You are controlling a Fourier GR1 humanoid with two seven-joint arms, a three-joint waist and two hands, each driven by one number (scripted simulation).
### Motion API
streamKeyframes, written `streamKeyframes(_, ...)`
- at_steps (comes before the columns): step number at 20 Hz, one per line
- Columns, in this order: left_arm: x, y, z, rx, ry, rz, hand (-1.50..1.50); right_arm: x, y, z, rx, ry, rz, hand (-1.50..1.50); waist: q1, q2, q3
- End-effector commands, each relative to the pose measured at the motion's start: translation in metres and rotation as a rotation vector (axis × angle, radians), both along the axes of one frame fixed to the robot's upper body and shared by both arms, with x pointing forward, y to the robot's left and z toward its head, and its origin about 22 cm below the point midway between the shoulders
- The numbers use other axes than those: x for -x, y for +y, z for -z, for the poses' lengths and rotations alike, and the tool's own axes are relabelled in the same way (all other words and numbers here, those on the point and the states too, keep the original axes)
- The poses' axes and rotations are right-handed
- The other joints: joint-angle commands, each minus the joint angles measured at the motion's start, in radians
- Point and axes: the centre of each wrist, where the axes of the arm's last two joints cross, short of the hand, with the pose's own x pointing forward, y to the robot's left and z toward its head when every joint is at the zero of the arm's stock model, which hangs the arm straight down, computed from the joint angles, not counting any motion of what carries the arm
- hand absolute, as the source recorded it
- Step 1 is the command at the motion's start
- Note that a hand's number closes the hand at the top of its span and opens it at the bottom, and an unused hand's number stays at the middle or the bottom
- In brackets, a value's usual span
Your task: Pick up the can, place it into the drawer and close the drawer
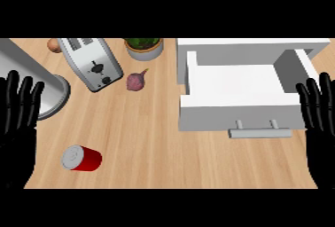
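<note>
left hand [16,133]: way left of the drawer [235,117], at the view's edge, fingers straight and pointing up, holding nothing
right hand [322,133]: just right of the drawer, same deal, flat open and empty
can [82,158]: red, standing upright, left of the drawer and closer to the robot; near the left hand, below its fingertips, not touching
drawer: pulled open

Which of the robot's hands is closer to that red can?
Left. The left hand is just left of the can; the right hand is far right, past the open drawer.
</note>
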Motion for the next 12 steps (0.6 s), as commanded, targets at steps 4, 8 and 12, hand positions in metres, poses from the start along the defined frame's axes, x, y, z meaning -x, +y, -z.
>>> streamKeyframes(4, 0.02, -0.01, -0.013, -0.034, -0.056, 0.464, -1.5, -0.003, -0.001, -0.004, 0.012, -0.039, 0.018, -1.5, 0.023, -0.007, -0.012)
streamKeyframes(8, 0.034, 0.02, 0.023, -0.182, 0.325, 0.493, -1.5, 0.007, -0.015, 0.032, -0.006, 0.289, 0.113, -1.5, 0.025, -0.001, -0.012)
streamKeyframes(12, 0.06, 0.035, 0.0, -0.181, 0.361, 0.528, -1.5, 0.009, -0.022, 0.017, 0.002, 0.321, 0.123, -1.5, 0.026, -0.006, -0.01)
